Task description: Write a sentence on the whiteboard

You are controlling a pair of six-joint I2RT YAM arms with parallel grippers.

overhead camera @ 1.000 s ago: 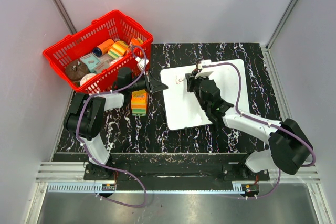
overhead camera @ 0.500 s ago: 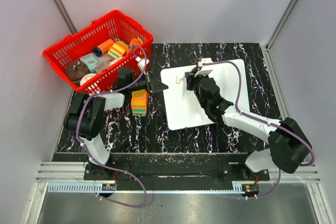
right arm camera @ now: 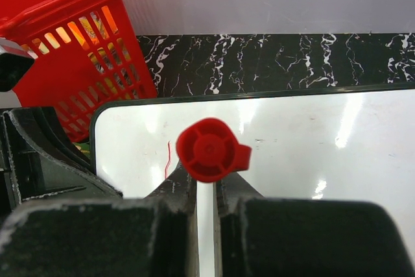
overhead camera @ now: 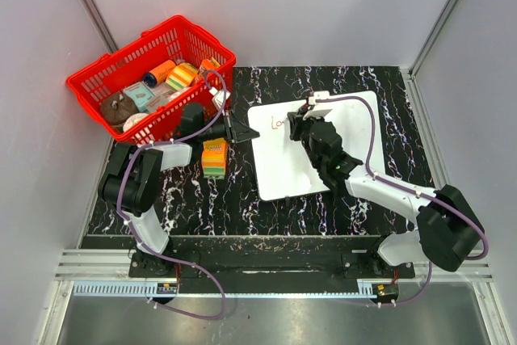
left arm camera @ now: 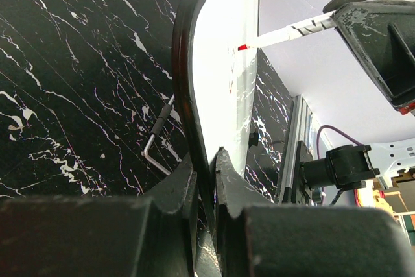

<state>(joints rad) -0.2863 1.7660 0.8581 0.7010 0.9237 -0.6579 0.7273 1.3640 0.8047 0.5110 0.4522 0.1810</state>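
The right gripper (overhead camera: 311, 124), the nearer arm to the writing, is pressed together on the pen (right arm camera: 206, 149), whose long axis runs down from the claw to the whiteboard (overhead camera: 284, 169); whether the tip touches I cannot tell. The left gripper (left arm camera: 206, 168) pinches the board's 9 o'clock edge. The sentence (overhead camera: 277, 124) sits toward the 10 o'clock corner and reads roughly "Lo". Bare white lies toward 3 o'clock, where the next strokes likely go. No brand is legible

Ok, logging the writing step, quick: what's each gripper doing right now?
Left gripper: closed on the whiteboard edge.
Right gripper: closed on the red-capped pen.
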